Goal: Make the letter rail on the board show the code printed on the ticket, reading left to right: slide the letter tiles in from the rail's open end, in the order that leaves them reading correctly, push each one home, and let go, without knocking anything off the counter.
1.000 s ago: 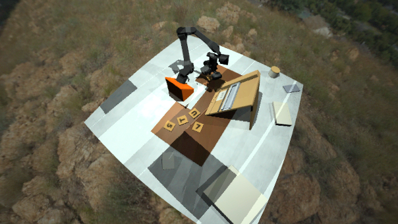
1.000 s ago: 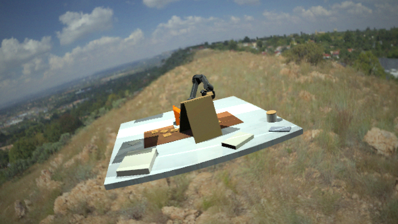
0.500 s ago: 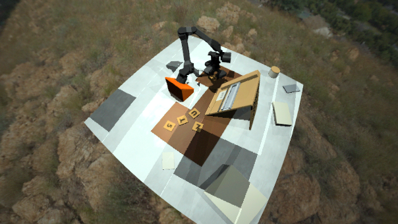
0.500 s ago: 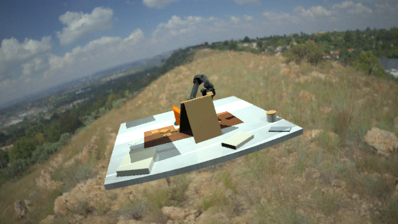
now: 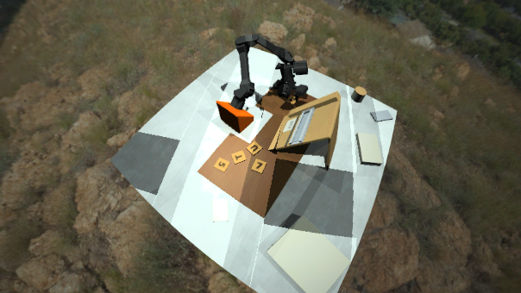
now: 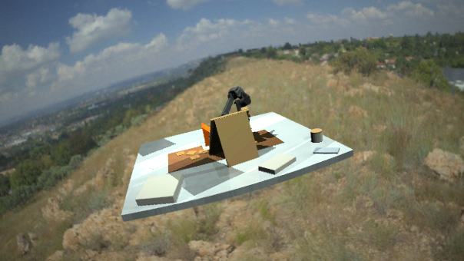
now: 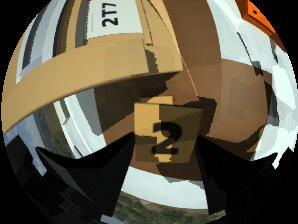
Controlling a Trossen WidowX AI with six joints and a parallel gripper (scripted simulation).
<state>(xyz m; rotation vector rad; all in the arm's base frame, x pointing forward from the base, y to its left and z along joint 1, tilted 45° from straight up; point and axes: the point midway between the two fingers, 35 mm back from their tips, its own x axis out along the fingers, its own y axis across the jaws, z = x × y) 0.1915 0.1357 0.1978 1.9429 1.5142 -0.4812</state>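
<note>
Item: "2" tile (image 7: 165,137), clamped in my jaws by its side edges, hanging near the board (image 5: 311,121) at its open rail end. I judge it light, rigid, slick; edge grip suits sliding. Ticket (image 7: 112,16) on the board reads 2T7; remaining tiles (image 5: 240,158) lie on the counter (image 5: 190,202) beyond the board's other end.

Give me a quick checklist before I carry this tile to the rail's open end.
1. Grip: gripper shut on the "2" tile, digit visible between the dark fingers. Ok.
2. Ticket reads 2T7, so the held tile belongs to the code. Ok.
3. Order: whether "2" should enter first depends on which end of the rail is open; no view shows that. Cannot tell.
4. Rail free: top view shows no tile in it. Ok.
5. Remaining tiles: T tile and 7 tile lie on the brown mat, beside spare U tile and S tile. Ok.
6. Path: the sloped board sits close to the gripper; clearance unclear. Cannot tell.
</note>
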